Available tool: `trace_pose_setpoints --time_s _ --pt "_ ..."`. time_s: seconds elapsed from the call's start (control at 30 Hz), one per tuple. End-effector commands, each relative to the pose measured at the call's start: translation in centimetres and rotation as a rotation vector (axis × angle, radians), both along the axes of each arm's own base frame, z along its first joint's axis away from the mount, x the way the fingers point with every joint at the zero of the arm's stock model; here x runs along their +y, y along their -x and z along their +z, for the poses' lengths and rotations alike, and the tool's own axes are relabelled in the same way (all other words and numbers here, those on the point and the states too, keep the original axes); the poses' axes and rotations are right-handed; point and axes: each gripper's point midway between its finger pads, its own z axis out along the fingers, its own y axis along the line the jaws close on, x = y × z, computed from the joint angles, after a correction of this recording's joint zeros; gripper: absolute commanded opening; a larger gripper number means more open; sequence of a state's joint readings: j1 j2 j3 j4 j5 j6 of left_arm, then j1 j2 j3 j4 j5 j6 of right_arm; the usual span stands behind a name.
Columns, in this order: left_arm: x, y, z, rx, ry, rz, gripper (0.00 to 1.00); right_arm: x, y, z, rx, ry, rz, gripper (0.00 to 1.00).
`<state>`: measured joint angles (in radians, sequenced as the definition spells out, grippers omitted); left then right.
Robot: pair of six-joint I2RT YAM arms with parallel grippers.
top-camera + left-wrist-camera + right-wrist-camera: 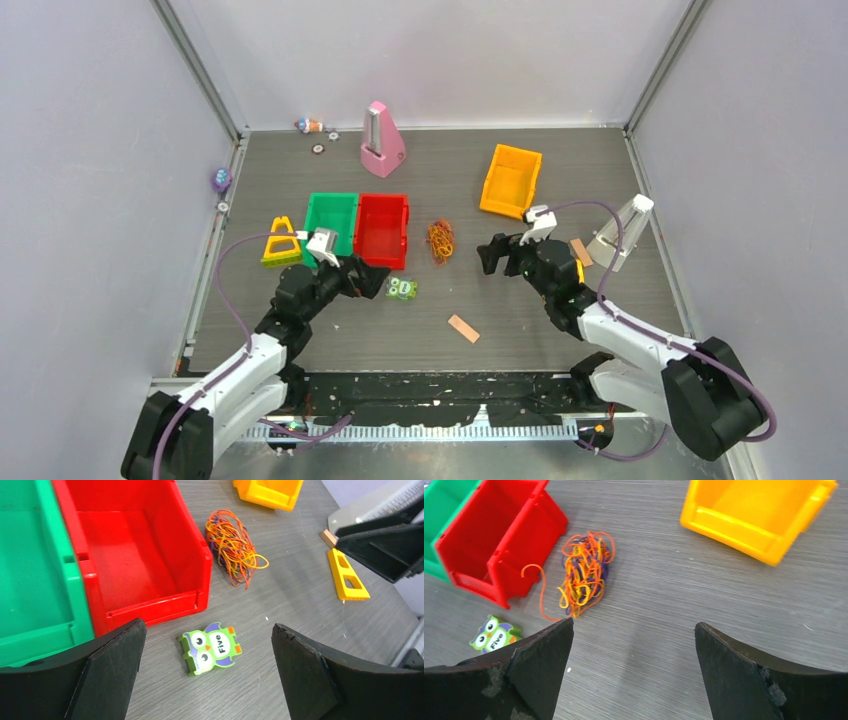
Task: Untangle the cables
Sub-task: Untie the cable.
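Cables (440,240) lie in one tangled clump on the table (520,320), just right of the red bin (382,228); nothing grips them. Left gripper (372,277) has its jaws spread wide and holds nothing, close to the owl tile (402,289). Right gripper (492,256) is likewise spread and bare, near the clump's right side.

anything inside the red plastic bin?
Left wrist view shows only bare floor inside the red plastic bin. A strip behind its near wall is hidden. The tangled orange, yellow and purple cables lie outside, beside it.
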<state>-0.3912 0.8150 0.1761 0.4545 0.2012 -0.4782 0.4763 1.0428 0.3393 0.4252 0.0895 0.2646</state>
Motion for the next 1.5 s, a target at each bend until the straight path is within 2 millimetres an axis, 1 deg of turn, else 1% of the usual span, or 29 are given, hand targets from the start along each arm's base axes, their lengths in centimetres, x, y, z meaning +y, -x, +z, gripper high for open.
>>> trace_pose_setpoints --time_s 0.0,0.03,0.07,0.1,0.13,0.17,0.3,0.4,0.43,0.47,0.5,0.53,0.57,0.6,0.63,0.67,0.7,0.77,0.9,0.97,1.0,1.1,1.13,1.17,1.2,1.23,1.3,1.43,1.47 --pt "-2.6 0.2 3.4 -0.126 0.011 -0.143 0.99 3.4 -0.7 3.3 -0.104 -0.033 0.120 0.99" --pt "-2.9 0.4 3.4 -0.134 0.003 -0.163 0.99 3.6 -0.8 2.8 -0.089 -0.026 0.126 0.99" --pt "-3.2 0.6 3.3 -0.141 -0.004 -0.179 0.99 4.2 -0.8 3.0 -0.096 -0.030 0.141 0.98" --pt "-3.5 0.7 3.4 -0.149 -0.012 -0.190 0.98 4.8 -0.7 2.5 -0.078 -0.027 0.165 0.97" --pt "-3.7 0.8 3.4 -0.151 -0.015 -0.200 0.98 5.6 -0.6 2.4 -0.070 -0.028 0.194 0.97" --pt "-3.9 1.0 3.4 -0.155 -0.018 -0.211 0.98 6.0 -0.6 2.3 -0.067 -0.027 0.207 0.97" --pt "-4.1 1.1 3.3 -0.164 -0.031 -0.225 0.97 7.8 -0.6 2.2 -0.056 -0.024 0.260 0.96" --pt "-4.3 1.1 3.2 -0.157 -0.040 -0.231 0.97 8.9 -0.7 1.3 -0.020 -0.008 0.289 0.95" --pt "-4.4 1.0 2.9 -0.148 -0.044 -0.234 0.98 9.4 -0.8 1.4 -0.016 -0.007 0.300 0.94" --pt "-4.5 1.0 2.9 -0.143 -0.045 -0.236 0.98 9.7 -0.9 0.7 0.006 0.005 0.302 0.93" --pt "-4.6 1.0 2.8 -0.138 -0.047 -0.240 0.97 10.1 -1.2 0.9 0.008 0.008 0.304 0.92" --pt "-4.7 0.9 2.7 -0.133 -0.050 -0.240 0.97 10.2 -1.5 0.2 0.027 0.015 0.295 0.91" --pt "-4.7 0.8 2.7 -0.132 -0.051 -0.240 0.97 10.4 -2.0 0.4 0.024 0.010 0.280 0.90" --pt "-4.7 0.8 2.7 -0.132 -0.052 -0.239 0.97 10.5 -2.3 -0.3 0.049 0.005 0.265 0.88" --pt "-4.7 0.7 2.7 -0.133 -0.053 -0.238 0.97 10.5 -2.9 -0.2 0.050 0.003 0.247 0.85" --pt "-4.7 0.7 2.7 -0.132 -0.055 -0.237 0.97 10.8 -3.1 -0.8 0.073 -0.002 0.239 0.84" --pt "-4.7 0.7 2.7 -0.134 -0.056 -0.235 0.97 11.1 -3.6 -0.6 0.075 -0.009 0.235 0.82" --pt "-4.6 0.8 2.7 -0.137 -0.060 -0.234 0.97 11.4 -4.4 -2.1 0.125 0.001 0.209 0.81" --pt "-4.6 0.7 2.6 -0.134 -0.066 -0.233 0.97 11.8 -5.0 -4.1 0.191 0.003 0.184 0.81" --pt "-4.6 0.7 2.5 -0.133 -0.069 -0.236 0.97 12.1 -5.1 -4.7 0.211 0.007 0.189 0.78" --pt "-4.7 0.7 2.5 -0.133 -0.070 -0.239 0.97 12.8 -5.0 -4.6 0.224 0.004 0.225 0.73" --pt "-4.8 0.7 2.5 -0.132 -0.071 -0.244 0.97 13.0 -5.2 -5.0 0.248 0.029 0.236 0.63" --pt "-4.8 0.7 2.5 -0.131 -0.071 -0.245 0.97 12.9 -5.2 -5.1 0.254 0.036 0.232 0.53" --pt "-4.8 0.8 2.5 -0.132 -0.071 -0.248 0.97 12.9 -5.2 -5.0 0.250 0.038 0.232 0.40" --pt "-4.8 0.8 2.5 -0.132 -0.070 -0.250 0.97 12.8 -5.1 -4.9 0.246 0.036 0.230 0.32" --pt "-4.9 0.8 2.6 -0.132 -0.069 -0.253 0.97 12.8 -5.2 -4.7 0.241 0.033 0.229 0.19" --pt "-5.0 0.8 2.5 -0.130 -0.068 -0.258 0.97 12.7 -5.1 -4.1 0.222 0.025 0.229 0.08" --pt "-5.2 0.9 2.5 -0.123 -0.065 -0.269 0.96 12.8 -4.3 -2.0 0.150 -0.016 0.270 0.06" --pt "-5.3 0.8 2.4 -0.120 -0.066 -0.271 0.97 12.9 -3.9 -0.9 0.111 -0.034 0.290 0.06"
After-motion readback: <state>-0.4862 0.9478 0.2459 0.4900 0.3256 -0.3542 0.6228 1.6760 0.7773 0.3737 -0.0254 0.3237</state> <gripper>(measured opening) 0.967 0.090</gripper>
